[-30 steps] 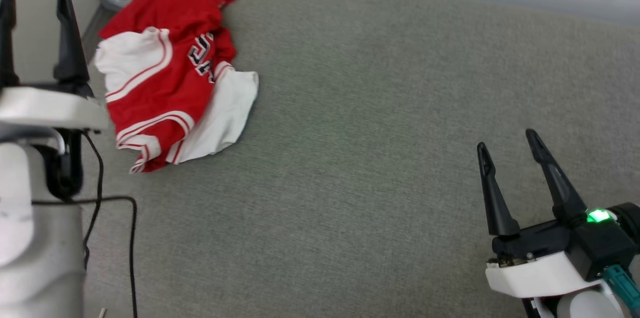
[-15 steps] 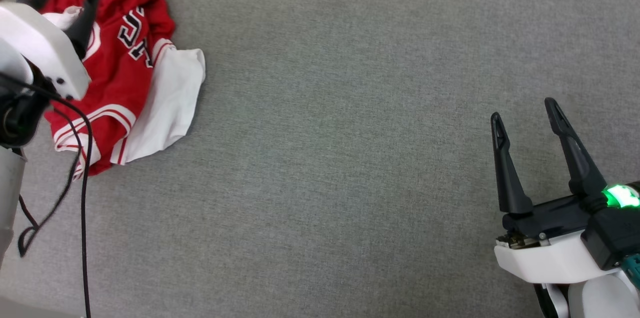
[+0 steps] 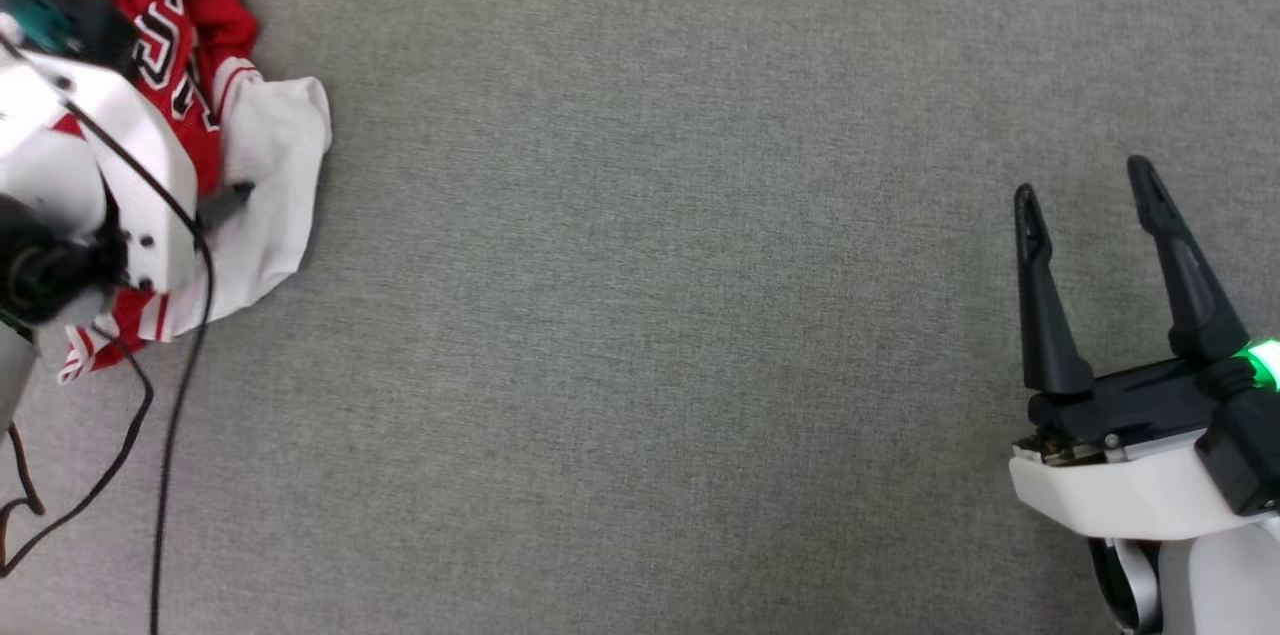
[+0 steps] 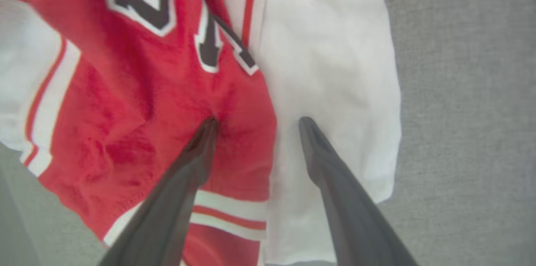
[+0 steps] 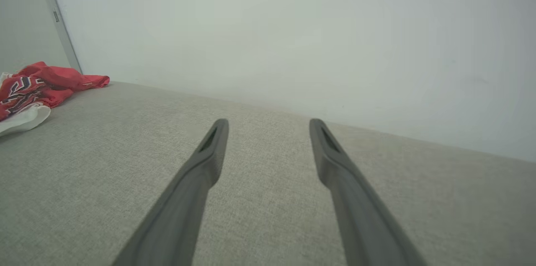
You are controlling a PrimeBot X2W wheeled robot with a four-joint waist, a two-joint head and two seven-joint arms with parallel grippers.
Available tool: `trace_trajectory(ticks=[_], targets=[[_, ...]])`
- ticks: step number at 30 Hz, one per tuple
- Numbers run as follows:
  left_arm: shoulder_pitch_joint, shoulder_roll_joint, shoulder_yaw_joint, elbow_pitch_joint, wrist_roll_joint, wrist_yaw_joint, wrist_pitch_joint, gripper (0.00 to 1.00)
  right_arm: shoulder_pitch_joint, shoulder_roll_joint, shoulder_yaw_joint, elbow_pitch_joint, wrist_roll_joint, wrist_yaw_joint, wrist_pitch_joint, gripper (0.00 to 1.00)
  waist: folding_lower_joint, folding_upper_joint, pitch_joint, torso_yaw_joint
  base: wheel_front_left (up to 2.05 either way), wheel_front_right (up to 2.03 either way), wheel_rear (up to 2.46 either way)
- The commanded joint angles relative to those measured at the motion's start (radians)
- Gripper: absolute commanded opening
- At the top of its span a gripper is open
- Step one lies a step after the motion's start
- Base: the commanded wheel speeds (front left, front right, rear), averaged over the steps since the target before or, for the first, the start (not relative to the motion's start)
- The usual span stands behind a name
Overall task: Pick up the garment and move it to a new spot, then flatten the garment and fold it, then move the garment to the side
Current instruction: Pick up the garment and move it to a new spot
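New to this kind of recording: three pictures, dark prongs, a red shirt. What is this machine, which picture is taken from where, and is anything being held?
This is a wheeled robot with two arms, each ending in a gripper with two long dark fingers. One picture looks down from its head; the other two look along each gripper's fingers from the wrist. On the grey fabric surface lies a crumpled red jersey-style shirt with white sleeves and black lettering. The left gripper is open over it, one finger over red cloth, the other over a white sleeve; nothing is gripped, and contact is unclear. The right gripper is open and empty, far from the shirt.
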Motion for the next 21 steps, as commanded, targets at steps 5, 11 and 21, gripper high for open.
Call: trace_trajectory(ticks=[5, 11, 21], targets=[[0.008, -0.009, -0.077, 0.039, -0.027, -0.001, 0.021, 1.0, -0.028, 0.001, -0.009, -0.004, 0.003, -0.001, -0.002, 1.0, -0.0001, 0.0, 0.022, -0.012, 0.0, 0.0, 0.0], [0.031, -0.032, -0.169, 0.082, -0.058, -0.001, 0.018, 0.0, -0.038, 0.001, -0.009, 0.005, 0.006, -0.001, -0.002, 1.0, -0.0001, 0.0, 0.026, -0.015, 0.0, 0.0, 0.0], [-0.058, 0.02, -0.221, 0.012, -0.095, -0.001, -0.138, 0.0, -0.011, 0.001, -0.011, 0.032, 0.045, -0.001, -0.002, 1.0, -0.0001, 0.0, -0.072, -0.003, 0.0, 0.0, 0.0]])
